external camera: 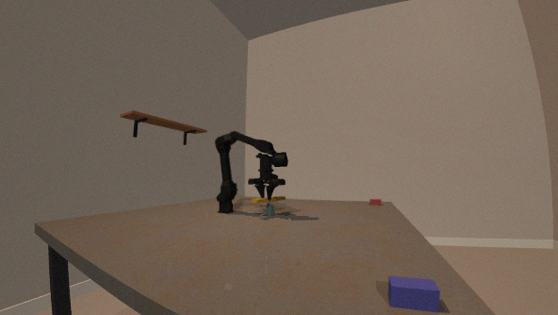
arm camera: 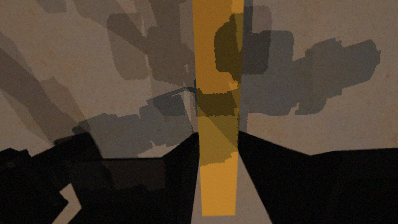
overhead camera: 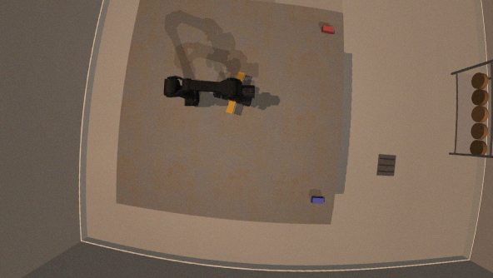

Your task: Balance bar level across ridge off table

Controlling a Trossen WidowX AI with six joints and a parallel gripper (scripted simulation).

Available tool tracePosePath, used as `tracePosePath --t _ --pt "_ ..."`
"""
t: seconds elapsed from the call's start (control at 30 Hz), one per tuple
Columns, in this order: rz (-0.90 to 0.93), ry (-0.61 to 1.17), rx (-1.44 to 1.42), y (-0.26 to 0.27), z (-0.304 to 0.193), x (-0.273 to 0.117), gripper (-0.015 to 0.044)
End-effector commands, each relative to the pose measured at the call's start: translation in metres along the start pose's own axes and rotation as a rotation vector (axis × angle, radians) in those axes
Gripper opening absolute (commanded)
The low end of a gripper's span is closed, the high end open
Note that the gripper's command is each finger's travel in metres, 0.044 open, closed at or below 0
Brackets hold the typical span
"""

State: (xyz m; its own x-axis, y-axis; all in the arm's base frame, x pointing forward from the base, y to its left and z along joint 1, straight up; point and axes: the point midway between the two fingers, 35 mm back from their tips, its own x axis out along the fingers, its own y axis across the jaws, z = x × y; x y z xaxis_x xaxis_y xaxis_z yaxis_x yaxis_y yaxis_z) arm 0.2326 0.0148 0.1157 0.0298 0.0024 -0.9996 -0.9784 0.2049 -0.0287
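The claw (overhead camera: pixel 236 93) (external camera: pixel 265 198) (arm camera: pixel 217 136) grasps the bar (overhead camera: pixel 231 106) (external camera: pixel 260 201) (arm camera: pixel 218 190) near mid-length, presumably for even balance. Relative to the ridge (external camera: pixel 270 210), the bar lies just above, apparently crosswise; contact cannot be told.

Bar (overhead camera: pixel 231 107) (external camera: pixel 261 201) (arm camera: pixel 218 190) in jaws (overhead camera: pixel 236 93) (external camera: pixel 265 198), above ridge (external camera: pixel 270 210), over tbl (overhead camera: pixel 216 166) (external camera: pixel 236 250) (arm camera: pixel 310 130)

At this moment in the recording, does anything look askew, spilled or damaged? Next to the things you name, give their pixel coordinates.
Nothing stands out: the gripper (overhead camera: pixel 236 93) (external camera: pixel 265 198) (arm camera: pixel 217 136) is shut on the yellow bar (overhead camera: pixel 231 106) (external camera: pixel 259 201) (arm camera: pixel 218 195), above the teal ridge (external camera: pixel 270 210), and I see no spill or damage.
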Motion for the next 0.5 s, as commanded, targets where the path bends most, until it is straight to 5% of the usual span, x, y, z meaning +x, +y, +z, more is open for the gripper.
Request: tracePosePath --t 0.0,0.47 --pt "0.005 0.002 -0.006 0.0004 -0.0003 0.0033 0.0000" --pt "0.005 0.002 -0.006 0.0005 -0.0002 0.0021 0.0000"
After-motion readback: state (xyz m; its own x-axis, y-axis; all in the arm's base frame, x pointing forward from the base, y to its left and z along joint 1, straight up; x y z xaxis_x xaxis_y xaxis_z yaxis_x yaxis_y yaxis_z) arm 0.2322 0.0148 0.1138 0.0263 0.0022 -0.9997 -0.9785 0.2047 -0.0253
